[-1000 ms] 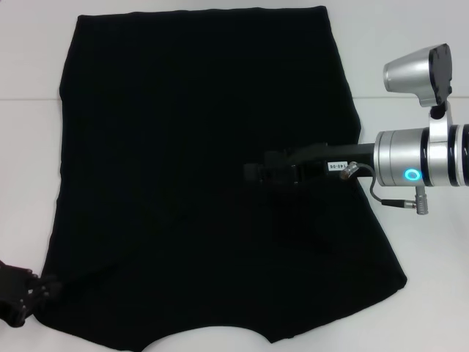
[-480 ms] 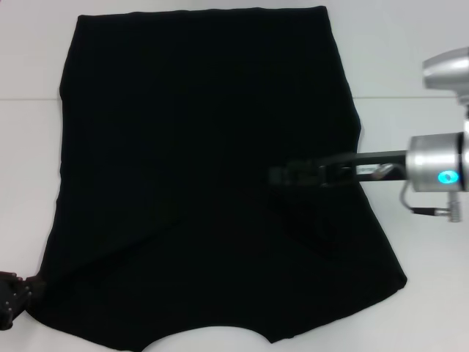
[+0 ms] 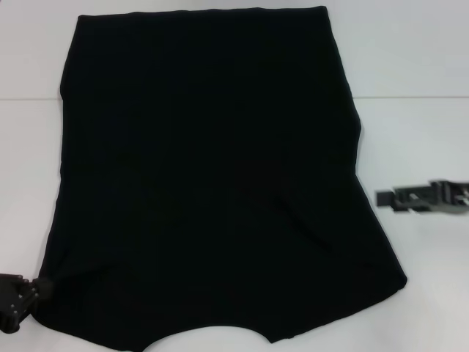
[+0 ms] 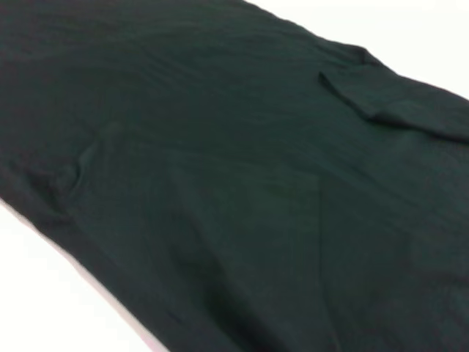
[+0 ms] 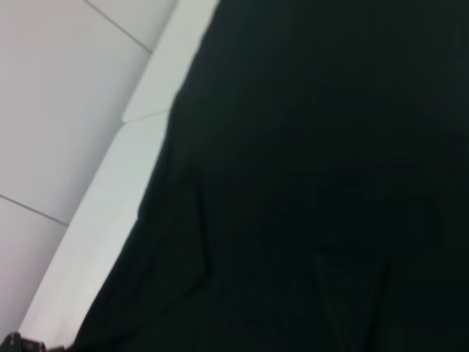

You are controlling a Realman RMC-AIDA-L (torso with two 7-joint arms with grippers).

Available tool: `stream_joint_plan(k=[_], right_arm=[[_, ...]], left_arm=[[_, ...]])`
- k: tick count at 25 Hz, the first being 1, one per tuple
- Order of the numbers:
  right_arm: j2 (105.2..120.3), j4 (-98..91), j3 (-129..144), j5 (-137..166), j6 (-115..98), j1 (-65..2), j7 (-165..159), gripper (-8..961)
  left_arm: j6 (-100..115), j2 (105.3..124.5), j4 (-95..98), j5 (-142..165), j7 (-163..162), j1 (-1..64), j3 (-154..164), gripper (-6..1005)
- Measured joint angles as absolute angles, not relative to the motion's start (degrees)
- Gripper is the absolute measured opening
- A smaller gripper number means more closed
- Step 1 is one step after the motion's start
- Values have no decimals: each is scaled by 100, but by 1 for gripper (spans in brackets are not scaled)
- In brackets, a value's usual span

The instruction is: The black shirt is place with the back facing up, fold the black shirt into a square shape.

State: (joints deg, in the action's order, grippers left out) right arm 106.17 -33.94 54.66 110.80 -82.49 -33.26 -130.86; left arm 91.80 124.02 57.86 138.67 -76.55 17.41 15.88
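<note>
The black shirt (image 3: 205, 176) lies flat on the white table, sleeves folded in, its hem at the far side and its neckline at the near edge. It fills most of the left wrist view (image 4: 242, 183) and the right wrist view (image 5: 315, 183). My left gripper (image 3: 18, 293) is at the shirt's near left corner, touching the fabric edge; it also shows in the right wrist view (image 5: 18, 343). My right gripper (image 3: 418, 198) is above the bare table, just right of the shirt's right edge and apart from it.
The white table (image 3: 418, 73) shows bare strips left and right of the shirt. A seam line (image 3: 410, 97) runs across the table at the right. A small fold of fabric (image 4: 381, 99) sticks up near the shirt's right edge.
My right arm has pulled back to the right, from over the shirt's middle to off its right edge. The left gripper has stayed at the near left corner.
</note>
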Motion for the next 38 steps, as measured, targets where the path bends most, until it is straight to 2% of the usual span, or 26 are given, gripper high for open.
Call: stream_joint_plan(k=[3,8,23,38], right_arm=[[10541,-3428,5380,11083,-8515,-3068,-13051,674],[10530,-3440,5250,11346,-8654,-2871,-13017,674],[10883,-3370,5063,12494,-8355,-3151,-13058,689],[10874,-3327,4976,12761,-8175,-3247,-13114,726]], left_arm=[[9182,12399,5680,13792,-7621,1740,1554,23],[9185,12396,5632,13655,-7592,1742,1540,23],[9145,12393,5624,13586,-7585,1794,1536,22],[9133,12391,5625,13535,-7610,1793,1529,22]])
